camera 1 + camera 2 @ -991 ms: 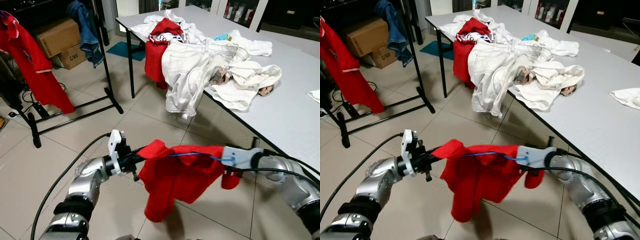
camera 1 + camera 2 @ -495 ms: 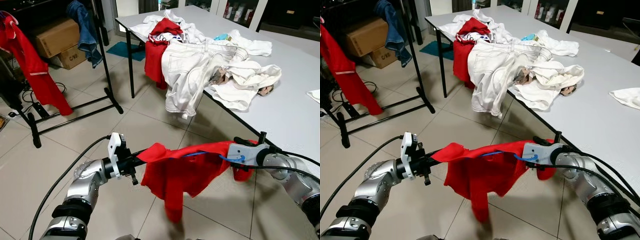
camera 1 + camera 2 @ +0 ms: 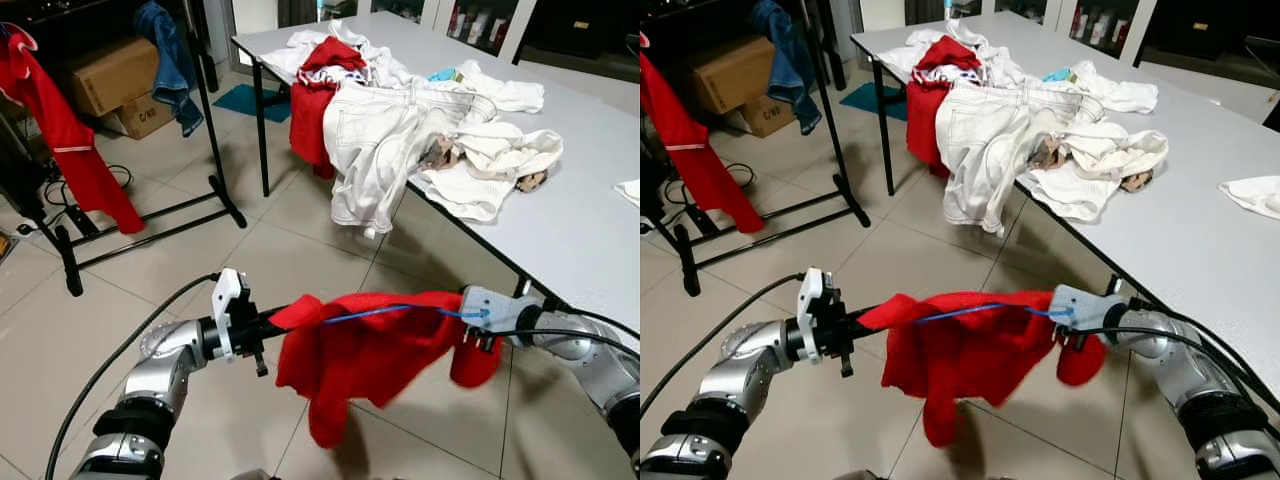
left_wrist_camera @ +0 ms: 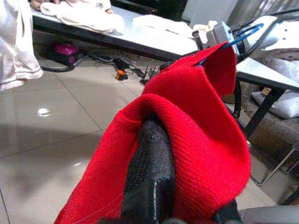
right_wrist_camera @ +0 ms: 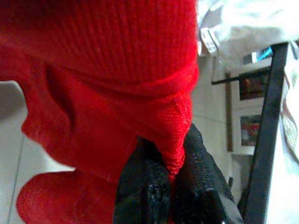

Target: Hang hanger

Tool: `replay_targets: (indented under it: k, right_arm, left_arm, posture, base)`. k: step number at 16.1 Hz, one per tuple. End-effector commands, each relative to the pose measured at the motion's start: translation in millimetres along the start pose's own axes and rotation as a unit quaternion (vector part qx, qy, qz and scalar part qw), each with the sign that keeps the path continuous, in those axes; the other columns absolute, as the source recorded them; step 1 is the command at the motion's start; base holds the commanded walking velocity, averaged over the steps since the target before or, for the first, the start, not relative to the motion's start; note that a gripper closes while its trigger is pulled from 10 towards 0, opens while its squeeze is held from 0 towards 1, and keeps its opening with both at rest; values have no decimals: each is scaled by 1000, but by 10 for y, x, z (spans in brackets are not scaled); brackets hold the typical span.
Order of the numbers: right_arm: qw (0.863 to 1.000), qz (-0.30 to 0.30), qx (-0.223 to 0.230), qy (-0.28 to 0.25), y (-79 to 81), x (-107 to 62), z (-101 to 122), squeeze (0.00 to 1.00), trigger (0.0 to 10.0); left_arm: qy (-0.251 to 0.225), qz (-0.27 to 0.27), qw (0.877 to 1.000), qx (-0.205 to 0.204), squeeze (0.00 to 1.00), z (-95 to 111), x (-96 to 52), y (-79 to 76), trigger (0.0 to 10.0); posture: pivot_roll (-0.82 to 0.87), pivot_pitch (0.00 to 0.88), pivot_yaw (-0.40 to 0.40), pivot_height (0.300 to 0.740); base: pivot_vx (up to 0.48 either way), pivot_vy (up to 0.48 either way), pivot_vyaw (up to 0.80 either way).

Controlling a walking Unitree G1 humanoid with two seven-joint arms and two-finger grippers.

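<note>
A red garment [image 3: 370, 350] on a blue hanger [image 3: 385, 311] stretches between both grippers: the left gripper [image 3: 272, 322] pinches one end, the right gripper [image 3: 470, 335] pinches the other; a clothes rack [image 3: 210, 110] stands far beyond the left gripper

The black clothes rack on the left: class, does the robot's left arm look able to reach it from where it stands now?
Probably not. The left gripper is shut on the red garment, and open floor separates it from the clothes rack.

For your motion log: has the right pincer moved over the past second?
Yes. The right pincer, shut on the red garment, has shifted rightward toward the grey table's edge.
</note>
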State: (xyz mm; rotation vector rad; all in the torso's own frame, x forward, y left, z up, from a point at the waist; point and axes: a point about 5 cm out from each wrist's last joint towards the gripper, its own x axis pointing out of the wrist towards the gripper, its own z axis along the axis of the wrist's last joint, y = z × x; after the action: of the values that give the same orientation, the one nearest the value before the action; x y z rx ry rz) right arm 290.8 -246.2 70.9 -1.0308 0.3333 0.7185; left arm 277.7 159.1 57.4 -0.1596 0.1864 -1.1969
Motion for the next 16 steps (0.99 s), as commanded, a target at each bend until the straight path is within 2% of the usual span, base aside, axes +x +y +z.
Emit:
replay_targets:
  k: [1, 3, 4, 7, 9, 11, 13, 16]
  right_arm:
    - [1000, -28, 2, -8, -144, -66, 4, 0, 10000]
    - [999, -32, -7, 2, -182, -93, -27, 0, 10000]
    - [998, -36, -32, 26, -222, -126, -87, 0, 10000]
    - [995, -53, -51, 64, -274, -143, -163, 0, 10000]
    - [988, -66, -104, 94, -309, -148, -197, 0, 10000]
    - [984, -70, -128, 98, -309, -129, -182, 0, 10000]
    - [983, -78, -129, 104, -314, -108, -166, 0, 10000]
    - [988, -89, -90, 92, -294, -3, -9, 0, 10000]
  left_arm:
    - [15, -12, 1000, 14, 0, 4, -36, -13, 0]
    - [25, -16, 999, 18, 0, -17, -74, -28, 0]
    - [28, -15, 999, 18, 0, -25, -117, -28, 0]
    - [30, -14, 999, 21, 0, -16, -130, -26, 0]
    - [29, -16, 999, 23, 0, -6, -125, -31, 0]
    - [25, -18, 999, 27, 0, 15, -112, -32, 0]
    - [23, -18, 999, 29, 0, 32, -97, -27, 0]
    - [14, -25, 999, 31, 0, 50, 10, -48, 0]
  posture:
    - [-19, 0, 0, 740]
    - [-18, 0, -3, 740]
    - [-19, 0, -7, 740]
    - [-15, 0, -9, 740]
    - [-13, 0, -8, 740]
    - [-12, 0, -8, 740]
    - [-12, 0, -9, 740]
    - [-13, 0, -8, 740]
  base:
    - [0, 0, 0]
    - [0, 0, 0]
    - [0, 0, 0]
    - [0, 0, 0]
    - [0, 0, 0]
    - [0, 0, 0]
    - [0, 0, 0]
    - [0, 0, 0]
